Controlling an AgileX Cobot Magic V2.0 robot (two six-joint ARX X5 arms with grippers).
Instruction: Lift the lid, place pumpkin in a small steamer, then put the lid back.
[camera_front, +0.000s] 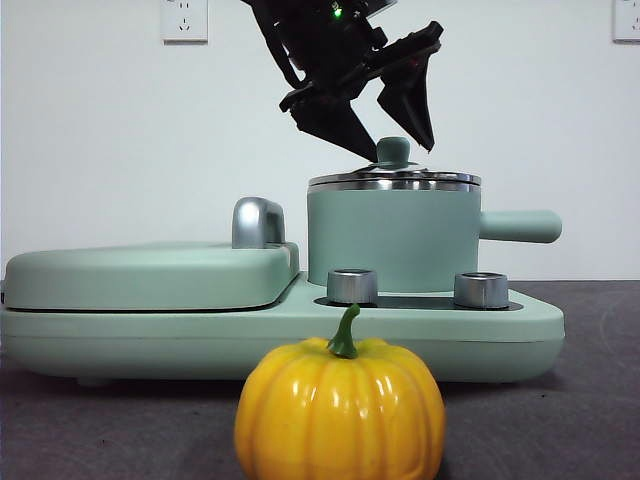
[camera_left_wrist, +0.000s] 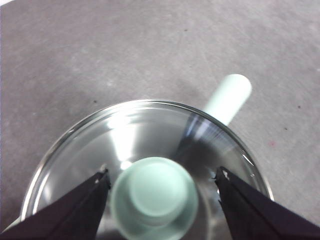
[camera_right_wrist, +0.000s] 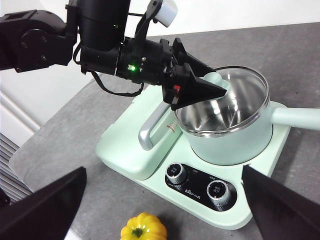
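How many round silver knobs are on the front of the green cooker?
2: one round silver dial sits below the mint-green pot's left side, the other below its right, nearer the straight handle. None look hidden.

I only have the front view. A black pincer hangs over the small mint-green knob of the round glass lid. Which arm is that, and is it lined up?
Observer: That is the left pincer. Its wrist view shows the small mint-green knob of the round glass lid centred between the open jaws, with no contact visible.
Operator: Where is the other arm?
Observer: The right pincer waits open and empty, high over the table's near side. The glossy yellow-orange pumpkin is below it.
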